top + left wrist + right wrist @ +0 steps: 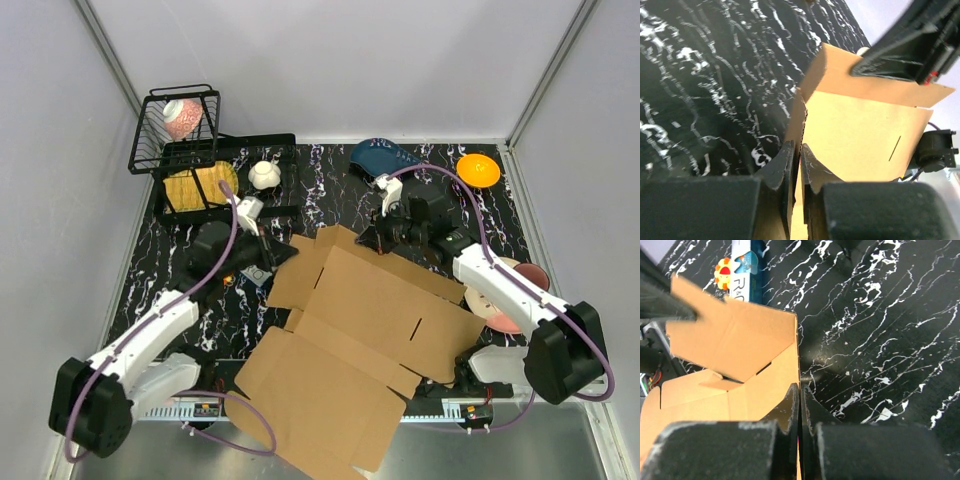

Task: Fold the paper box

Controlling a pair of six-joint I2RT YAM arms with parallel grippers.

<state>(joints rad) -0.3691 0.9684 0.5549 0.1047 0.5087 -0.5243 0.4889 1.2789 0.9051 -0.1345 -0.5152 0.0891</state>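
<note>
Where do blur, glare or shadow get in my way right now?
Top external: even light, sharp, paper box casts only soft shadows. Left wrist: left hand blurred up close, bright washed-out corner top right. Right wrist: right hand soft, cardboard and marbled table crisp, no glare.

Black marbled table (330,190) — wire basket (180,92), white pot (264,175), blue cloth (383,156), orange dish (478,169)
</note>
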